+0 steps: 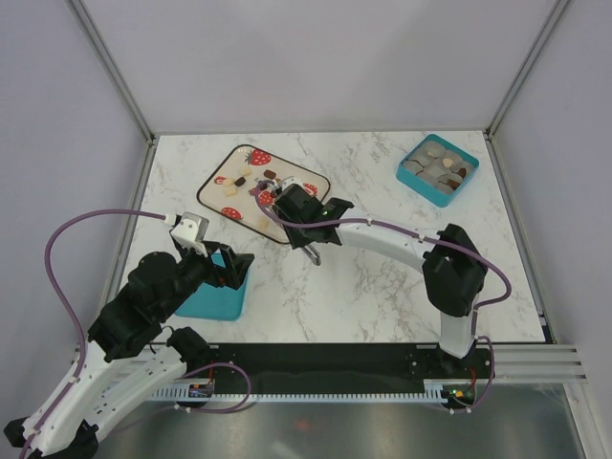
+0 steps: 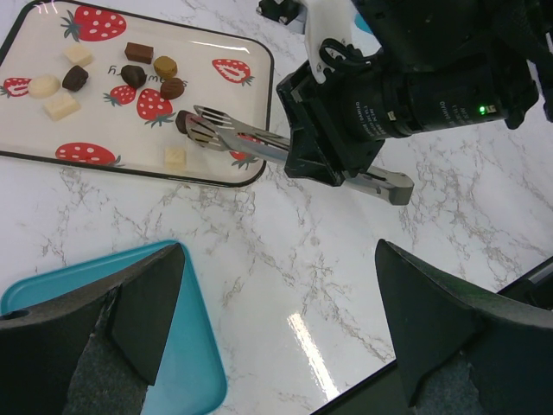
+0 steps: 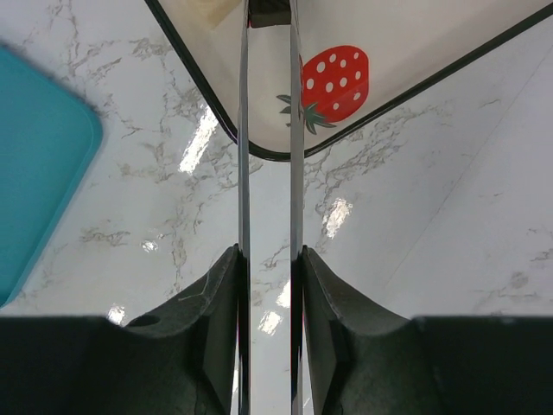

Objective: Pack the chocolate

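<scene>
The chocolate [image 2: 133,75] lies as small pieces on a cream tray [image 2: 220,95] printed with red strawberries, at the far left-middle of the marble surface [image 2: 346,285]. There are dark brown, light brown and cream-white pieces, some round and some square, mostly gathered toward one end of the tray. One cream square [image 2: 175,156] sits apart, near the tray's edge. A line of small dark lettering runs across the tray among the pieces, but it is partly covered and too small to read.

One dark brown piece [image 2: 183,122] sits between the slotted tips of a pair of metal tongs [image 2: 238,138]. Whether the tips press on it cannot be told. The right gripper [image 3: 270,255] is narrowed on the tongs, one finger against each blade, and reaches over the tray's near corner.

The left gripper [image 2: 276,320] hangs wide apart, holding nothing, above a teal box [image 2: 197,367] at the near left of the surface. A second teal box [image 1: 421,189] stands at the far right corner, well away from the tray, with pale and brown pieces in it.
</scene>
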